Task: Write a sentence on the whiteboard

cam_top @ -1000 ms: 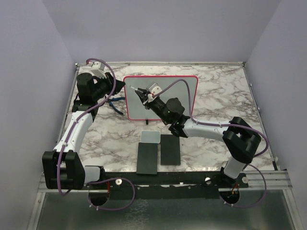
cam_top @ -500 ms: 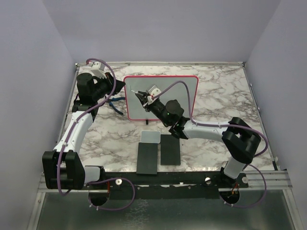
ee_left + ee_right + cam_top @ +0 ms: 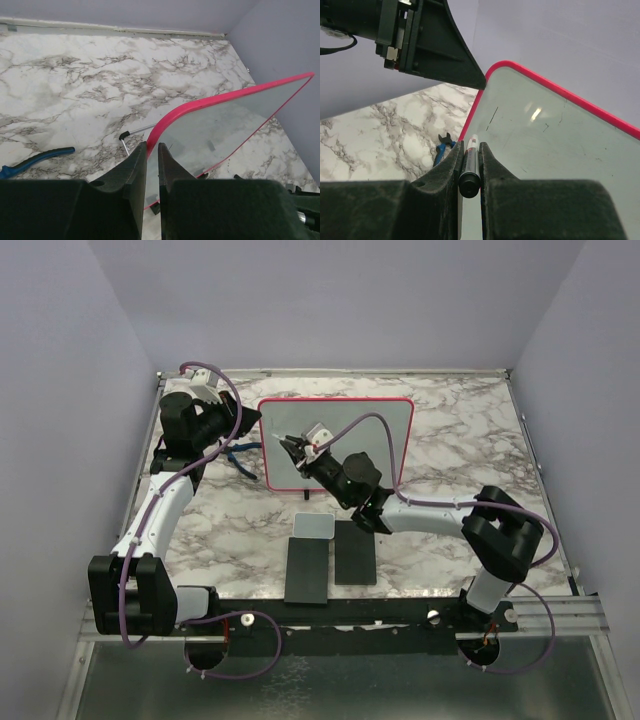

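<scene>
My left claw (image 3: 152, 148), nearly closed, pinches the whiteboard (image 3: 227, 122) by its red-pink left rim, while my right claw (image 3: 470, 146) grips a marker (image 3: 469, 172) tight, tip close to that rim.

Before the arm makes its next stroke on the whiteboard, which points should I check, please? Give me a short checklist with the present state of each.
1. Grip of the left tool on the pink rim of the whiteboard: ok, clamped on its left edge.
2. Hold of the right tool on the marker: ok.
3. Tip of the marker aimed at the board's upper left part: ok.
4. Tip touching the board surface: cannot tell.
5. Progress of the sentence: not ok, only a few thin strokes show.
</scene>
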`<state>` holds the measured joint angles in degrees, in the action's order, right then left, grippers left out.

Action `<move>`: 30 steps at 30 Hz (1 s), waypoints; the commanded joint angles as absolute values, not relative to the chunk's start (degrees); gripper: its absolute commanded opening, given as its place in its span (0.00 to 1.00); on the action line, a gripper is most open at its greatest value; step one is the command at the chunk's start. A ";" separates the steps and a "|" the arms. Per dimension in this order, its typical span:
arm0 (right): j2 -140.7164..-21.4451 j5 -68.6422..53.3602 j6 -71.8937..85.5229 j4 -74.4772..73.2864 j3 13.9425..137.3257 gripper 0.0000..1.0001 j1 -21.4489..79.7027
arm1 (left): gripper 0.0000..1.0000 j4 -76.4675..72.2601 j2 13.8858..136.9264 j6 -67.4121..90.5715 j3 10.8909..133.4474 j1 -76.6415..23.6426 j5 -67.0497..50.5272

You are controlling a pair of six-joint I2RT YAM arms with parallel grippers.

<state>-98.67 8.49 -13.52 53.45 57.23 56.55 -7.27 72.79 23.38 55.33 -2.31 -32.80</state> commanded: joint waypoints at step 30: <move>-98.94 12.30 -19.57 57.57 61.70 0.01 57.39 | 0.15 -8.91 72.25 23.87 54.40 -2.37 -35.24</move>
